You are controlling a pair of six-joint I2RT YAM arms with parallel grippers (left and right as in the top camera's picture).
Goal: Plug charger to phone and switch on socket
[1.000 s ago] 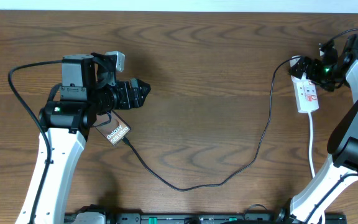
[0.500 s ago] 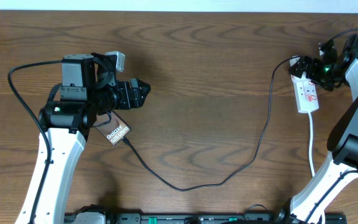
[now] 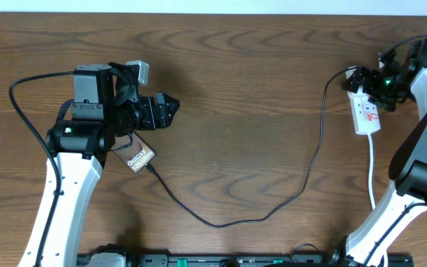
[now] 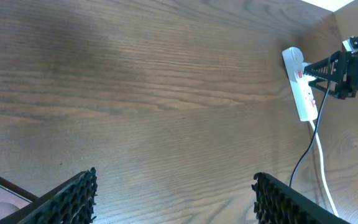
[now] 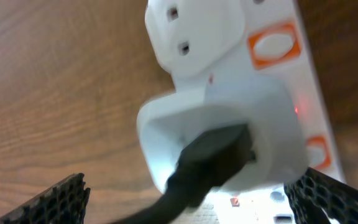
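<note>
The phone [image 3: 140, 157] lies flat on the table, its upper part hidden under my left arm. The charger [image 3: 221, 221], a thin black cable, runs from the phone's lower end in a long loop up to the socket [image 3: 365, 110]. I cannot tell whether its tip is seated in the phone. My left gripper [image 3: 173, 108] is open, pointing right above the table, holding nothing [image 4: 176, 199]. My right gripper [image 3: 375, 80] hangs open over the socket's far end. Its fingers [image 5: 64, 199] straddle the white plug [image 5: 229, 134] without closing on it.
The socket [image 5: 197, 31] shows orange switches [image 5: 275, 43] and a small red light [image 5: 297, 111]. Its white cord [image 3: 371, 170] trails toward the front edge beside my right arm's base. The left wrist view also catches the socket [image 4: 301, 93] far off at the right.
My right gripper has hardly moved over the socket's far end. The left arm, phone and cable have not moved.
</note>
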